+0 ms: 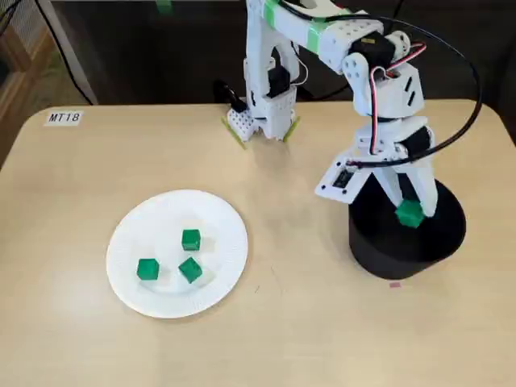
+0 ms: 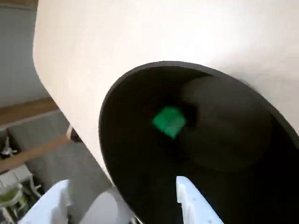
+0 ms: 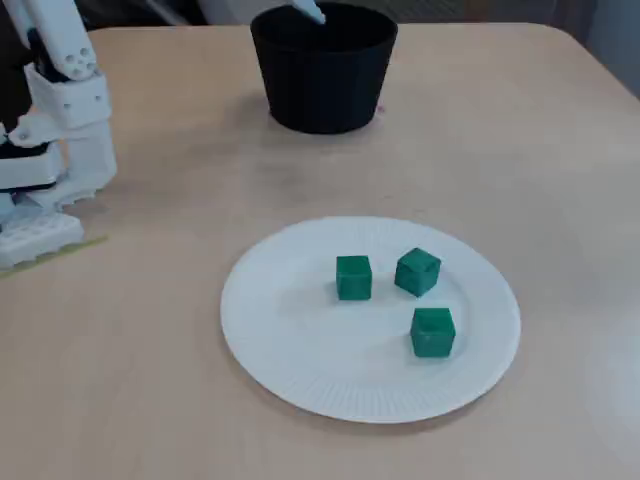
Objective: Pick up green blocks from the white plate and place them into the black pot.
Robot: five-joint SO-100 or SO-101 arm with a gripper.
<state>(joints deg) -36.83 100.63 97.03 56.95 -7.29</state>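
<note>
Three green blocks (image 1: 190, 239) (image 1: 147, 268) (image 1: 190, 269) lie on the white plate (image 1: 145, 226) in the left half of a fixed view. Another fixed view shows them on that plate (image 3: 280, 340) as well: block (image 3: 353, 277), block (image 3: 417, 271) and block (image 3: 433, 331). My gripper (image 1: 411, 201) hangs over the black pot (image 1: 379, 258) with its fingers spread, open. A fourth green block (image 1: 409, 214) is just below the fingertips, inside the pot's mouth. In the wrist view this block (image 2: 169, 122) is blurred and loose within the pot (image 2: 140, 154), away from my gripper (image 2: 124, 191).
The arm's base (image 1: 262, 113) stands at the back middle of the beige table (image 1: 306, 322). A label reading MT18 (image 1: 64, 118) is stuck at the back left corner. A cable (image 1: 459, 121) arcs over the pot. One fingertip (image 3: 306, 10) shows above the pot (image 3: 322, 75).
</note>
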